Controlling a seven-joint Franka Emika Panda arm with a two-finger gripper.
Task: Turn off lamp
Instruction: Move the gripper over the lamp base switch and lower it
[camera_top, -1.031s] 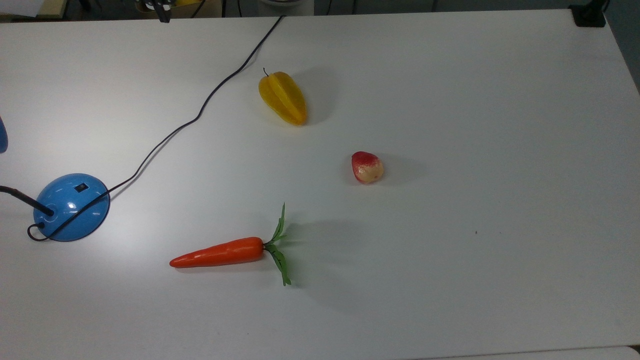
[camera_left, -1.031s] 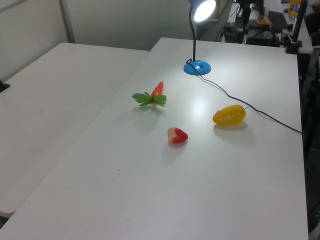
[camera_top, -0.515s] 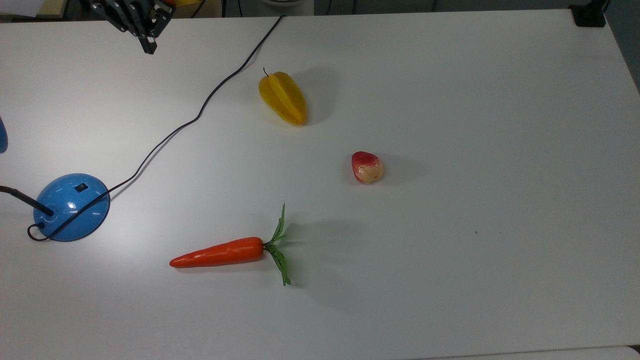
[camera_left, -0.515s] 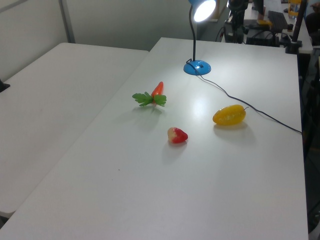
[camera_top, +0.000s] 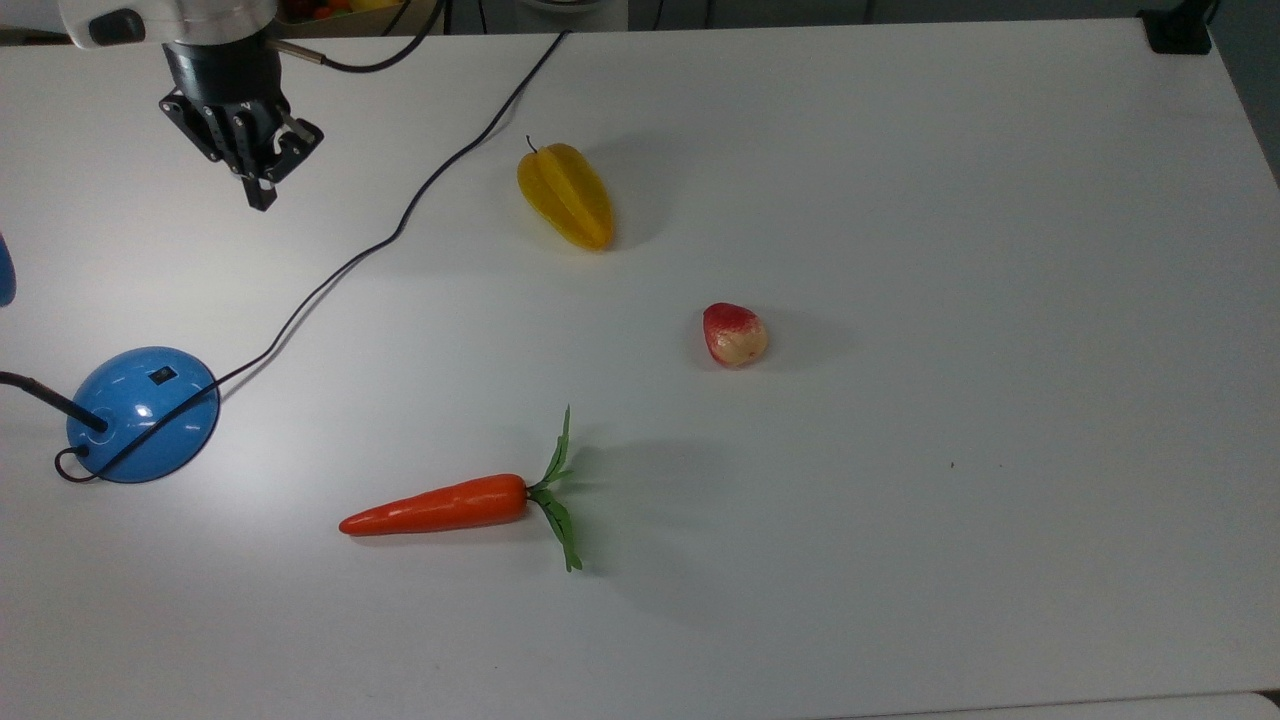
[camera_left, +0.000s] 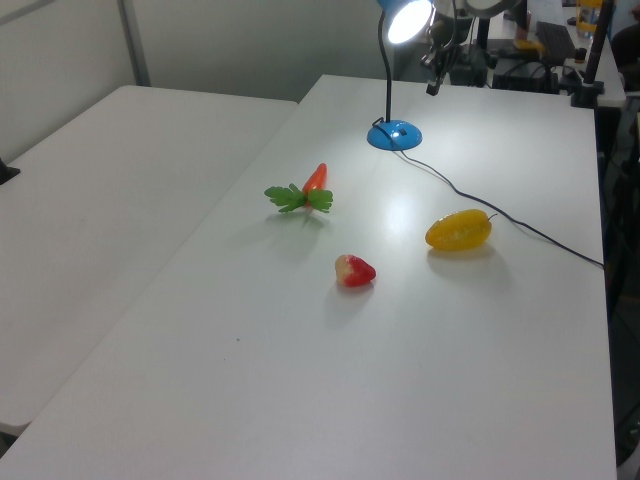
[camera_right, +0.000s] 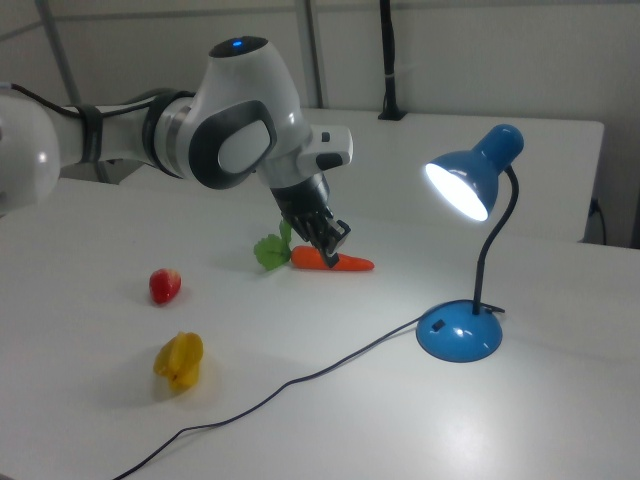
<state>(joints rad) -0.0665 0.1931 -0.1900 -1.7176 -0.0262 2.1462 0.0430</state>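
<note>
The lamp (camera_right: 468, 245) glows, so I'd bring my gripper (camera_top: 258, 185), fingers pressed together, squarely down onto the rocker switch (camera_top: 162, 376), avoiding the cord (camera_top: 400, 222).

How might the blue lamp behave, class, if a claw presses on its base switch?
The lamp would probably stay put, since its wide domed base sits flat. Its thin neck may wobble. The glossy dome could let the claw slide off.

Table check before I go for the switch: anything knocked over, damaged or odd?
Nothing stands out. The lamp stands upright and lit, its cord trails loose across the table, and the toy foods lie apart, intact.
</note>
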